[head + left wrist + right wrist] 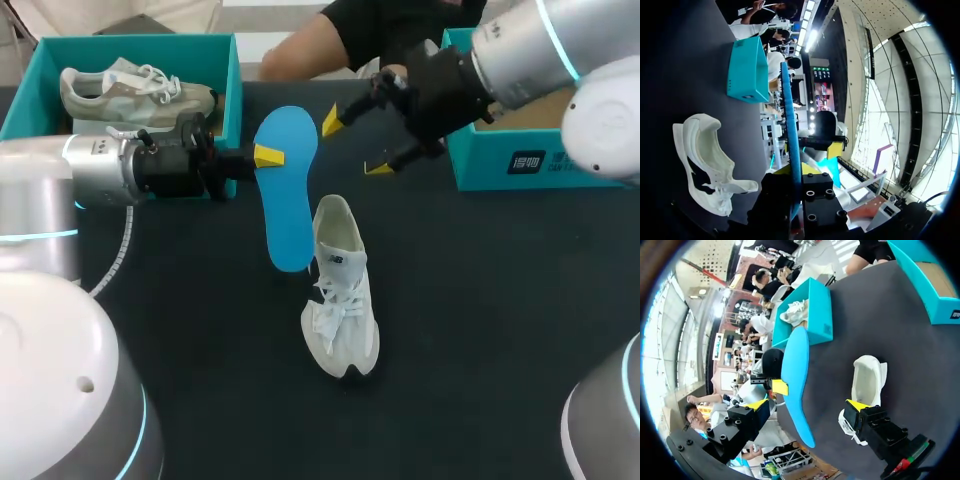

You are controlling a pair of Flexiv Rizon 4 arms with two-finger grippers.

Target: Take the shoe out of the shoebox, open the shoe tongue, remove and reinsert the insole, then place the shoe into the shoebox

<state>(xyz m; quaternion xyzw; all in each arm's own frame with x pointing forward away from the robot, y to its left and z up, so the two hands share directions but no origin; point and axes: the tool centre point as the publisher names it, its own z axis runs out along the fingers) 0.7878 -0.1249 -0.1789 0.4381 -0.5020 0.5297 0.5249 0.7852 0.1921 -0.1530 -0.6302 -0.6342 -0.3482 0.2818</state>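
Just above the middle of the frame, grips the blue insole near its upper end with the left hand, clamped on it from both sides. Hangs it almost upright over the bench, lower end just beside the heel opening of the white shoe; cannot tell whether that tip touches the bench. Holds the right hand spread apart just right of the insole's top, gripping nothing.

Seems to sit midway through the task: shoe out of its box and resting sole-down at frame centre, insole out, reinsertion not yet done. Calls next for steering the insole's lower end into the shoe's opening and sliding it toward the toe, probably with the open right hand steadying the shoe or guiding the free end. Risks snagging on the tongue or nudging the light shoe away.

Counts two shoes: the white one on the bench and a grey-beige shoe inside the teal shoebox at upper left. Counts a second teal shoebox at upper right, so two boxes. Counts one insole and two hands.
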